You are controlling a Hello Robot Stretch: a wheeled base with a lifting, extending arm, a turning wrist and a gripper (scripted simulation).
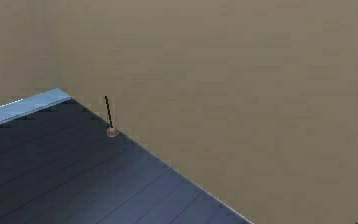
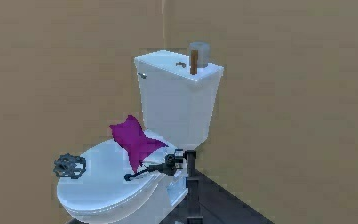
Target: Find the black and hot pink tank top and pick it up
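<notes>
Arm side view has the pink tank top [image 2: 135, 138] crumpled on the toilet lid [image 2: 97, 185], with the jaws close by it. I cannot tell whether they hold anything. Grasping seems in hand; next calls for lifting it clear.

Forward view overlooks floor [image 1: 87, 170]; arm side view (close) faces toilet [image 2: 177, 95].

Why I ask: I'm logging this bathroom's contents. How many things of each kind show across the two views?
Toilet: 1
Hot pink cloth, lying on the toilet: 1
Plunger: 1
Pale flat slab: 1
Small things I cannot identify, both on the toilet: 2, a grey-topped thing and a dark grey thing
Total: 6
</notes>
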